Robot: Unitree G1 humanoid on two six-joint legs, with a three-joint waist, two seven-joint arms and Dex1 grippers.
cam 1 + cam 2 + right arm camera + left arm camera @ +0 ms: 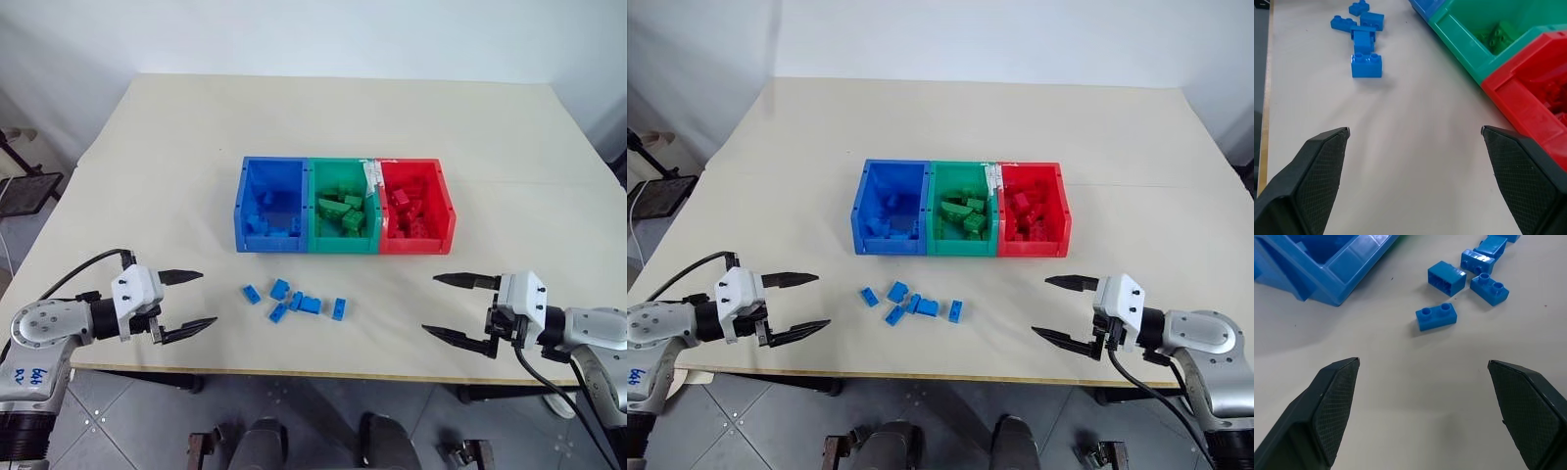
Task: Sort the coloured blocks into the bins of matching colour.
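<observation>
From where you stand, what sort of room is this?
Probably a robot test room: a plain table holding only sorting bins and loose blue bricks, white walls, tiled floor.

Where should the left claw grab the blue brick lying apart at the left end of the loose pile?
Probably across its two long flat sides, coming from above. The brick sits studs up, apart from the others, with bare table around it, nearest the open left claw.
</observation>
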